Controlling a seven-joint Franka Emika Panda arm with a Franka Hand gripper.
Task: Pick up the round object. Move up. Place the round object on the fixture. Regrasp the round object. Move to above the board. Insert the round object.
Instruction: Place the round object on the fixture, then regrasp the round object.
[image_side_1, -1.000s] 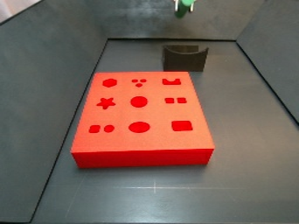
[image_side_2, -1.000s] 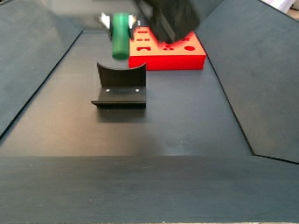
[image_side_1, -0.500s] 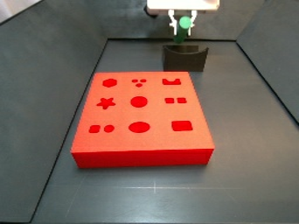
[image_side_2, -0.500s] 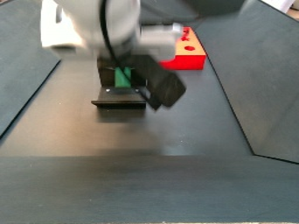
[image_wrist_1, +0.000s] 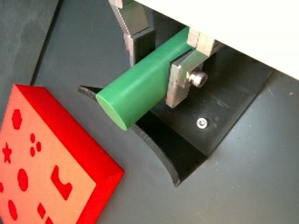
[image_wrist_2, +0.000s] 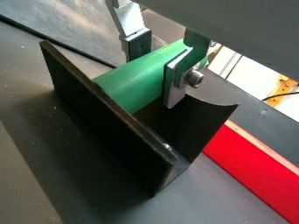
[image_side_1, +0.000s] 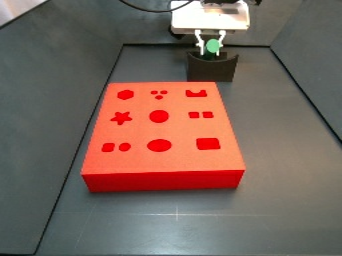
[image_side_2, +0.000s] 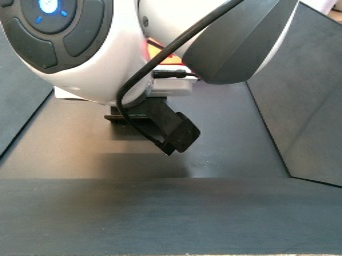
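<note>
Green round object (image_wrist_1: 142, 80) sits clamped in the tool (image_wrist_1: 162, 63), low over the fixture (image_wrist_2: 117, 140) at twelve o'clock from the board (image_side_1: 163, 136). Best to settle it squarely into the notch before letting go.

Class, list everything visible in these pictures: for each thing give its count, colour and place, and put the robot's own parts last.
Round object: one, green, lying between the gripper's fingers, down at the fixture's notch.
Fixture: one, dark grey-black, on the floor beyond the board's far edge.
Board: one, bright red with recessed cutouts, flat on the floor mid-scene.
Floor: one, dark grey, under everything.
Gripper: one, silver fingers with dark pads, shut on the round object over the fixture.
Arm: one, white and grey, fills much of a side view.
</note>
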